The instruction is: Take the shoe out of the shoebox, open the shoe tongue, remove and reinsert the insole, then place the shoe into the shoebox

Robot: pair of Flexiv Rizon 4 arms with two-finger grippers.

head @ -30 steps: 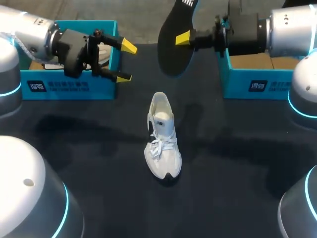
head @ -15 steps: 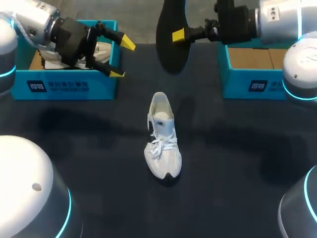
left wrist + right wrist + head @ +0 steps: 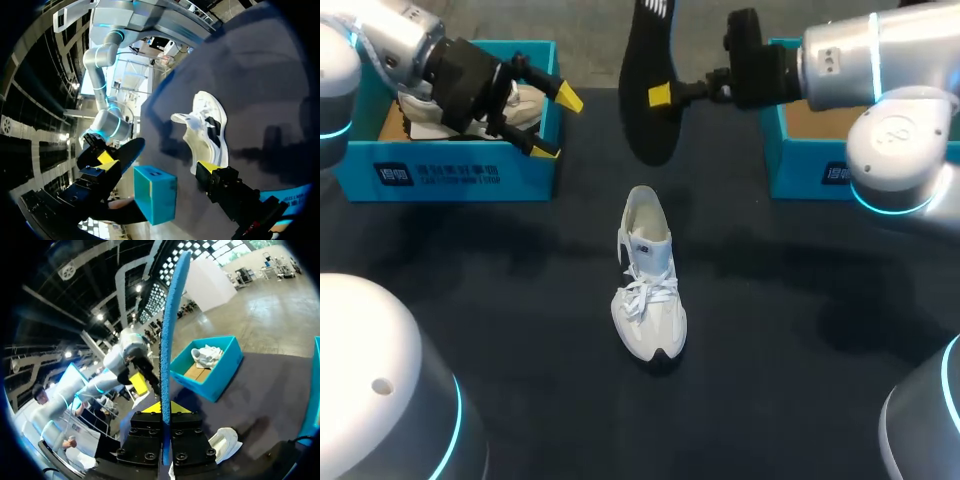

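The left arm's jaws are hanging apart and empty over the edge of the open teal cardboard shoebox (image 3: 460, 175), seemingly keeping clear. The white laced sneaker (image 3: 648, 285) is sitting upright in the middle of the dark worktop (image 3: 790, 340). The right arm's jaws are clamping the flat black insole (image 3: 648, 90) aloft beyond its heel, probably readying reinsertion.

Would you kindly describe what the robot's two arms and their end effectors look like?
The left arm and right arm are rounded silver-grey links with glowing cyan rings at the joints. The left end effector and right end effector are black, each with two fingers ending in bright yellow wedge tips. Small bolts stud the right one's black finger blocks.
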